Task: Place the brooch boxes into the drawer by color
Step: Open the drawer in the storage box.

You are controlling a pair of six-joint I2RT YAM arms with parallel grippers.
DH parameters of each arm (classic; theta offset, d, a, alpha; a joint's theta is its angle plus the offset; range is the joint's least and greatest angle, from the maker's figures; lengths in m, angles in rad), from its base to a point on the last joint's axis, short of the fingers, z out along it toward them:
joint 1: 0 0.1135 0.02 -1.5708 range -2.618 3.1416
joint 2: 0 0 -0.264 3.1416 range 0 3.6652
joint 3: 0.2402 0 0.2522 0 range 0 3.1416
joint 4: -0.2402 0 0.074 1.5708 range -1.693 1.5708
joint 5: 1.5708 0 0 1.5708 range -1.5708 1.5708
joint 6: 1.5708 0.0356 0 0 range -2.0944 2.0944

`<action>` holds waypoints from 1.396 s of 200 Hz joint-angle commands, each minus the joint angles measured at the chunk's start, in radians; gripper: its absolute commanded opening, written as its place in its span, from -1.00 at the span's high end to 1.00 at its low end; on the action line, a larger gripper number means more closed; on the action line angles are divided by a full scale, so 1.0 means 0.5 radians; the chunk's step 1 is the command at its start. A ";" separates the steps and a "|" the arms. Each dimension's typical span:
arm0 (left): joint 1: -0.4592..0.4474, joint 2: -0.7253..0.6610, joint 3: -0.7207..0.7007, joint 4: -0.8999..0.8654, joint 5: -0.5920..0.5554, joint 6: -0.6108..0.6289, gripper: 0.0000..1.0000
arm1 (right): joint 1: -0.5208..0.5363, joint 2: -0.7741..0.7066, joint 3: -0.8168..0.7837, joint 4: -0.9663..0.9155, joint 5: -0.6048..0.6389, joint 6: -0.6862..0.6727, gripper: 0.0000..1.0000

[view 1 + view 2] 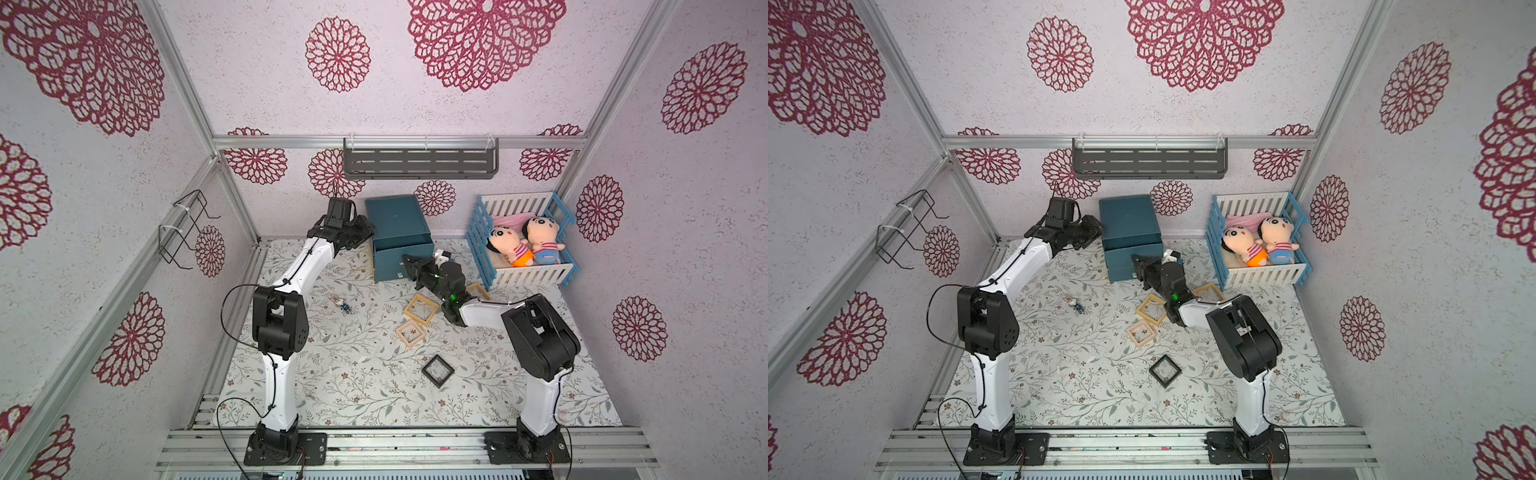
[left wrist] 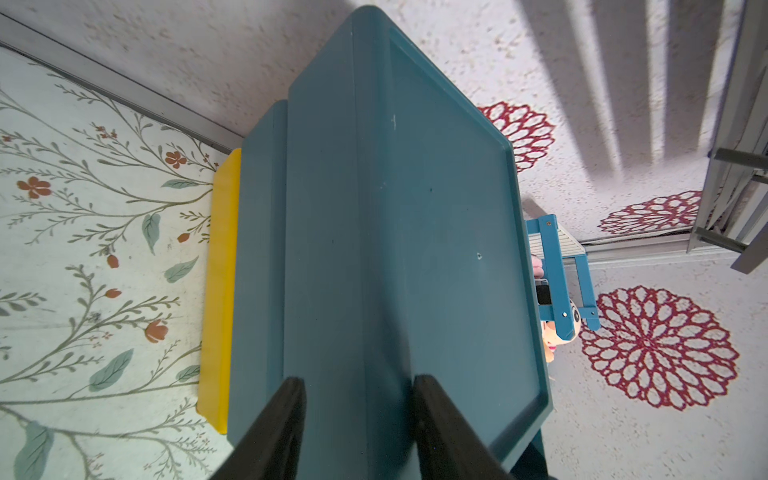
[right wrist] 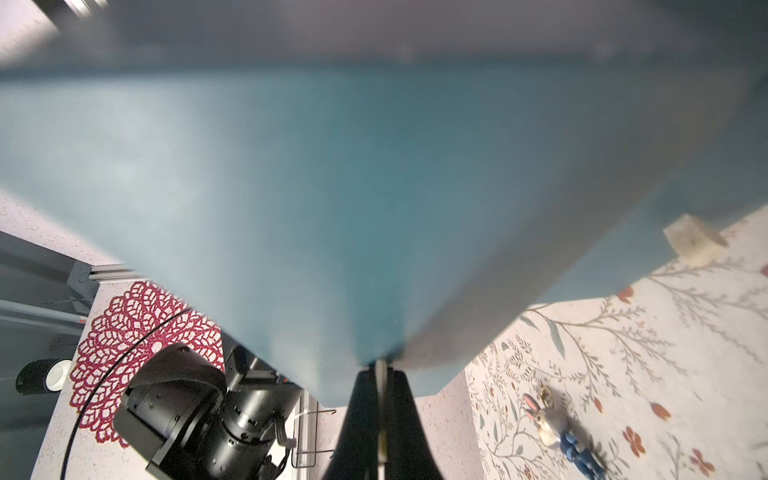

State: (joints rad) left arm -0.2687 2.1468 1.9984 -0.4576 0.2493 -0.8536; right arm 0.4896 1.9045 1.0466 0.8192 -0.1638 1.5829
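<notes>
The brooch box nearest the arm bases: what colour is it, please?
Black brooch box, clearest in a top view.

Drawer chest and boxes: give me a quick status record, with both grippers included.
chest: teal, one drawer partly out, which level is unclear
right gripper: shut at the drawer front, seemingly on the drawer pull
left gripper: jaws apart astride the chest's top edge, grip unclear
on the mat: yellow box, pink box, black box
partly hidden: second yellow box under the right arm
drawer contents: not visible
</notes>
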 commanded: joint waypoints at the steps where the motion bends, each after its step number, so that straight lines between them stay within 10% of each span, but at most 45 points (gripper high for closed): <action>1: 0.001 0.068 0.047 0.001 -0.016 -0.002 0.04 | 0.021 -0.196 -0.091 -0.004 0.083 0.013 1.00; 132: 0.006 0.056 0.050 0.005 -0.011 0.002 0.05 | 0.102 -0.571 -0.460 -0.214 0.113 0.062 1.00; 182: 0.005 -0.005 0.067 -0.008 -0.049 0.006 -0.12 | 0.095 -0.675 -0.302 -0.672 0.099 -0.174 -0.03; 279: -0.001 -0.212 0.055 -0.075 -0.208 0.025 -0.26 | 0.076 -1.130 -0.249 -1.590 0.406 -0.838 -0.23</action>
State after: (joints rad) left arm -0.2684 2.1258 2.0392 -0.4816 0.1898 -0.8608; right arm 0.5343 1.3987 0.8963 0.1753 -0.0410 1.3178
